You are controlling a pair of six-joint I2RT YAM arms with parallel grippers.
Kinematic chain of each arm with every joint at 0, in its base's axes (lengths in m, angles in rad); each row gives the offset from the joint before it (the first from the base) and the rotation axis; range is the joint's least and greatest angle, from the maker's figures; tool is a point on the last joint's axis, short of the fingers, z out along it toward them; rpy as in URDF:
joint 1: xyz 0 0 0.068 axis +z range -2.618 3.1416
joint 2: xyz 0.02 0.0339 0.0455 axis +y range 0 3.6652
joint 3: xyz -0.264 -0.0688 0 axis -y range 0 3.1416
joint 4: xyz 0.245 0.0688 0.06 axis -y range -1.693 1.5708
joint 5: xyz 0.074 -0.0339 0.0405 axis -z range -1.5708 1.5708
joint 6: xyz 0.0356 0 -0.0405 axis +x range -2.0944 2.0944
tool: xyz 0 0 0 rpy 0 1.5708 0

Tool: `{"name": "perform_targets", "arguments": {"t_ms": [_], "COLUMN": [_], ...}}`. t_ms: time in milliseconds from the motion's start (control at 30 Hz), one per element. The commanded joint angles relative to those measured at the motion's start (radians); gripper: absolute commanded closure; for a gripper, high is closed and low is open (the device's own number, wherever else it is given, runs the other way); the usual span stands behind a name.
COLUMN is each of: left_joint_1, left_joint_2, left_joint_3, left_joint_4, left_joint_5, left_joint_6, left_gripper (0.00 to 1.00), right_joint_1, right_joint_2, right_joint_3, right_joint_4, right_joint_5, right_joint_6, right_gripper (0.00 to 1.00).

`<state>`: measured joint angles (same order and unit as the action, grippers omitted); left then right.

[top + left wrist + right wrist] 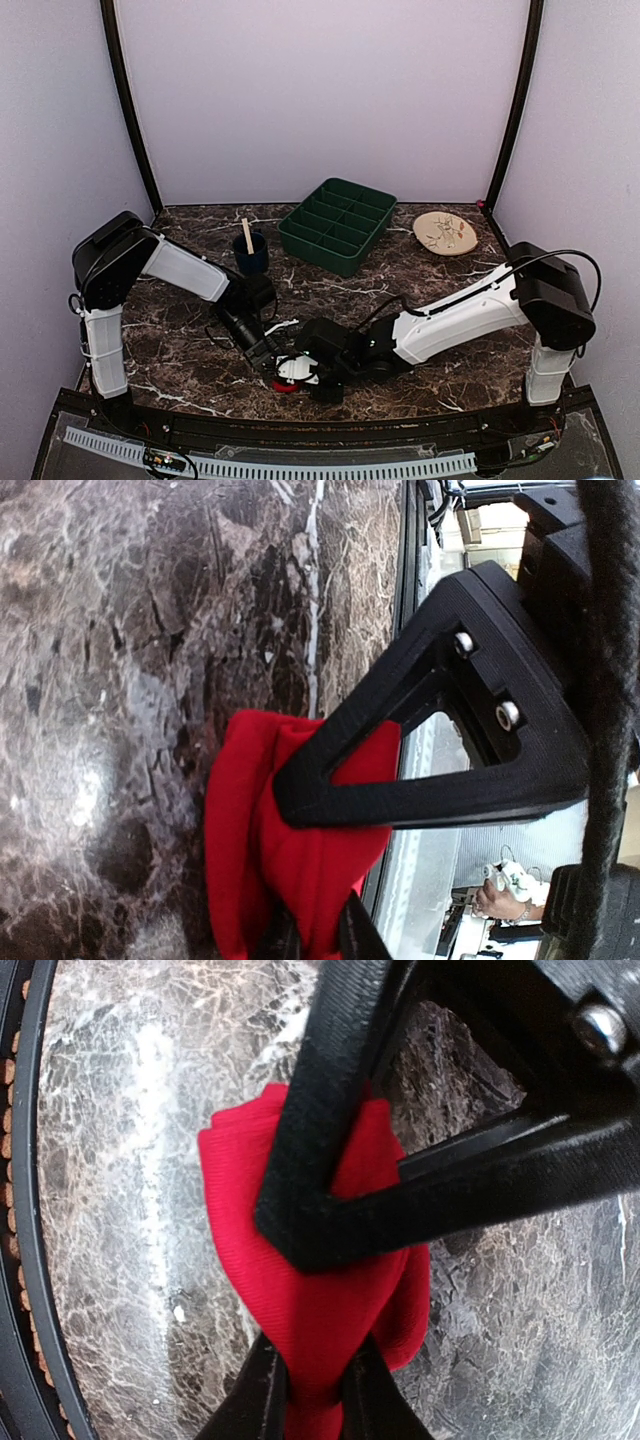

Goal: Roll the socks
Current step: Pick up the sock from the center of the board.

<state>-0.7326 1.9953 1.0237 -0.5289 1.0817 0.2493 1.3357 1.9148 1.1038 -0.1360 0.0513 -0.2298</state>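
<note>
Red sock [310, 1300] sits pinched tight by left fingers [420, 790] and right fingers [330, 1110].

Robot lab booth, this one — plain pale walls [320, 90] boxing in a marble-look table [440, 270], black posts [128, 110] at the corners, left arm [180, 268] and right arm [460, 318] mounted at its edge.

Dark veined marble table [180, 362]. Pale lilac walls [320, 90] from 9 through 12 to 3. Black corner posts [129, 110] at 11 and 1.
</note>
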Motion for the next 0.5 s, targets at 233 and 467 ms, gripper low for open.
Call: {"name": "perform_targets", "arguments": {"t_ms": [233, 467], "left_joint_1": [0.027, 0.063], "left_joint_2": [-0.162, -0.271], "left_joint_3": [-0.057, -0.103], "left_joint_4": [0.111, 0.195], "left_joint_5": [-0.117, -0.218], "left_joint_6": [-0.106, -0.204], "left_gripper": [0.71, 0.66], "right_joint_1": [-0.032, -0.074], "right_joint_2": [0.038, 0.032], "right_joint_3": [0.041, 0.099], "right_joint_4": [-0.141, -0.232], "right_joint_5": [-0.152, -0.308], "right_joint_6": [0.052, 0.107], "right_gripper": [0.98, 0.99]}}
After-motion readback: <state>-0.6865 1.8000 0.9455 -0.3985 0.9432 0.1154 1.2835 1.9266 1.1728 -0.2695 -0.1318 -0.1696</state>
